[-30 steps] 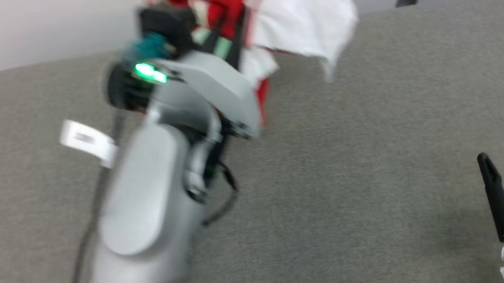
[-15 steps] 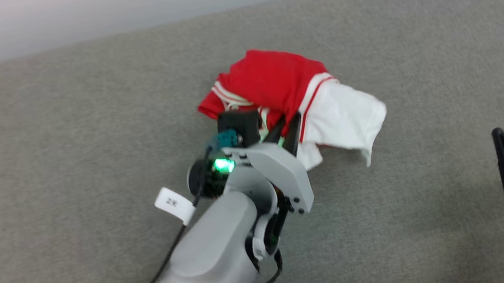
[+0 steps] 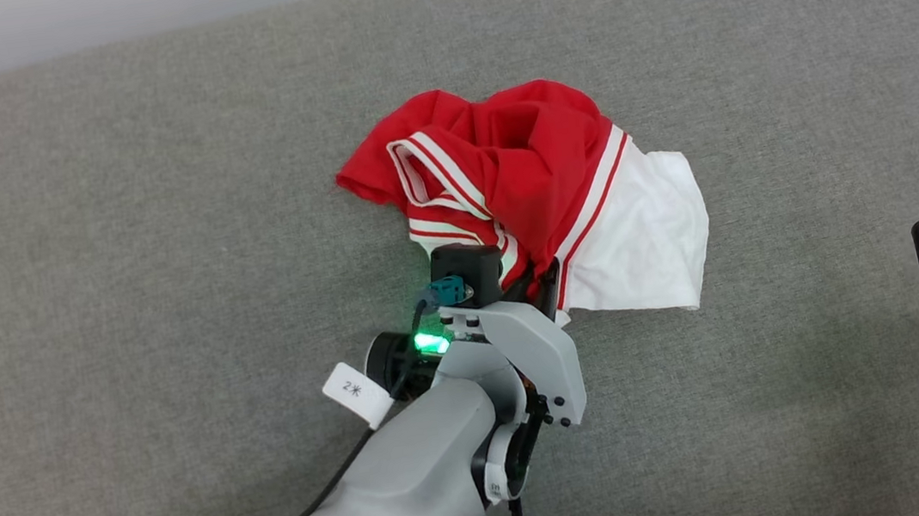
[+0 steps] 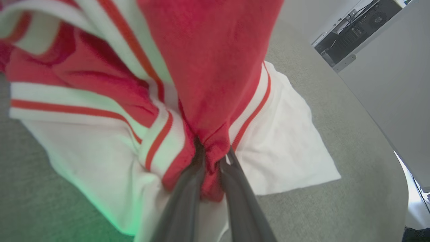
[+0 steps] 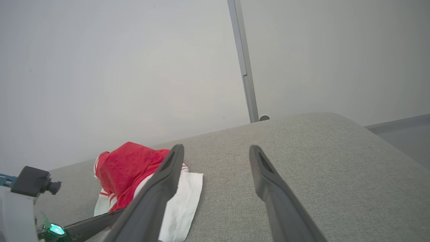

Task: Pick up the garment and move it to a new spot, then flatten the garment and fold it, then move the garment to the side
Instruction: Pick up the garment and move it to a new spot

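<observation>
Fingers of the left gripper are clamping the crumpled red-and-white garment, presumably for relocation. Right gripper is hovering, spread wide.

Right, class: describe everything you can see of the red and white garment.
The garment is soft red fabric with white sleeves and red-and-white striped trim. It lies crumpled in a heap on the grey fabric surface, unfolded. The left gripper is shut on a bunched red fold at its near edge.
</observation>
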You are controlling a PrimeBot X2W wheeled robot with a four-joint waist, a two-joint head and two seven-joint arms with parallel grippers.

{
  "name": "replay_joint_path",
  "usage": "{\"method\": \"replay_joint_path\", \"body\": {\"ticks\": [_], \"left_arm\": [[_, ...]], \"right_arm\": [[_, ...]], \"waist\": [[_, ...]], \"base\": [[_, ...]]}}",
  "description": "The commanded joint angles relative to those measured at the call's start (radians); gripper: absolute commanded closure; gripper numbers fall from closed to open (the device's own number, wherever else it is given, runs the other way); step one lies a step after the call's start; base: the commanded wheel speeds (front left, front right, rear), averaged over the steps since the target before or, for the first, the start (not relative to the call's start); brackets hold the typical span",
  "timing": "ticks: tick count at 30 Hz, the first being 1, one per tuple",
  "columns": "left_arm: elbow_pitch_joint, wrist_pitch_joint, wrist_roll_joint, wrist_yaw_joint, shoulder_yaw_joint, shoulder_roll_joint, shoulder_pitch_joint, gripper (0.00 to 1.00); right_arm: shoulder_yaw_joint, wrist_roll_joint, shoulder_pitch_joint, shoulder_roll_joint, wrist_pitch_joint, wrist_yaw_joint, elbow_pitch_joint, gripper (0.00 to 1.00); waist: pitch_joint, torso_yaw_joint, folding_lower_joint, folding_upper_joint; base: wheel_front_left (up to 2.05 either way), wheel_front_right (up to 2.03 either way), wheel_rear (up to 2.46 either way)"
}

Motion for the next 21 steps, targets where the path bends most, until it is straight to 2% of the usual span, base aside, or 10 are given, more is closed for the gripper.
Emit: {"method": "replay_joint_path", "body": {"ticks": [1, 5, 6, 7, 8, 9, 16, 21], "left_arm": [[0.014, -0.001, -0.027, 0.010, -0.021, 0.002, 0.004, 1.00], [0.032, -0.017, -0.087, 0.018, -0.073, 0.002, -0.015, 1.00], [0.037, -0.020, -0.100, 0.020, -0.084, 0.002, -0.019, 0.97], [0.039, -0.025, -0.111, 0.019, -0.094, 0.002, -0.024, 0.76], [0.040, -0.032, -0.119, 0.015, -0.104, 0.002, -0.029, 0.32], [0.041, -0.038, -0.124, 0.011, -0.115, 0.002, -0.036, 0.00], [0.017, -0.070, -0.150, 0.000, -0.123, 0.004, -0.056, 0.00], [-0.021, -0.072, -0.083, 0.011, -0.048, 0.003, -0.047, 0.00]], "right_arm": [[0.002, 0.009, -0.011, -0.003, -0.005, 0.000, -0.002, 0.00], [0.004, 0.011, -0.013, -0.007, -0.005, 0.000, -0.002, 0.00], [0.003, 0.010, -0.012, -0.008, -0.005, 0.000, -0.001, 0.00], [0.002, 0.009, -0.011, -0.009, -0.005, 0.000, 0.000, 0.00], [0.000, 0.007, -0.008, -0.009, -0.005, 0.000, 0.002, 0.00], [-0.001, 0.003, -0.003, -0.010, -0.005, 0.000, 0.003, 0.00], [-0.003, -0.027, 0.024, -0.019, -0.005, 0.000, 0.010, 0.00], [-0.001, -0.049, 0.047, -0.020, -0.005, 0.000, 0.016, 0.00]], "waist": [[-0.001, 0.000, 0.0000, -0.0001], [-0.003, -0.003, 0.0000, -0.0001], [-0.004, -0.003, 0.0000, -0.0001], [-0.006, -0.003, 0.0000, -0.0001], [-0.008, -0.001, 0.0000, -0.0001], [-0.011, 0.002, 0.0000, -0.0001], [-0.051, 0.037, 0.0000, -0.0001], [-0.083, 0.063, 0.0000, -0.0001]], "base": [[0.00, 0.00, 0.00], [0.00, 0.00, 0.00], [0.00, 0.00, 0.00], [0.00, 0.00, 0.00], [0.00, 0.00, 0.00], [0.00, 0.00, 0.00], [0.00, 0.00, 0.00], [0.00, 0.00, 0.00]]}}
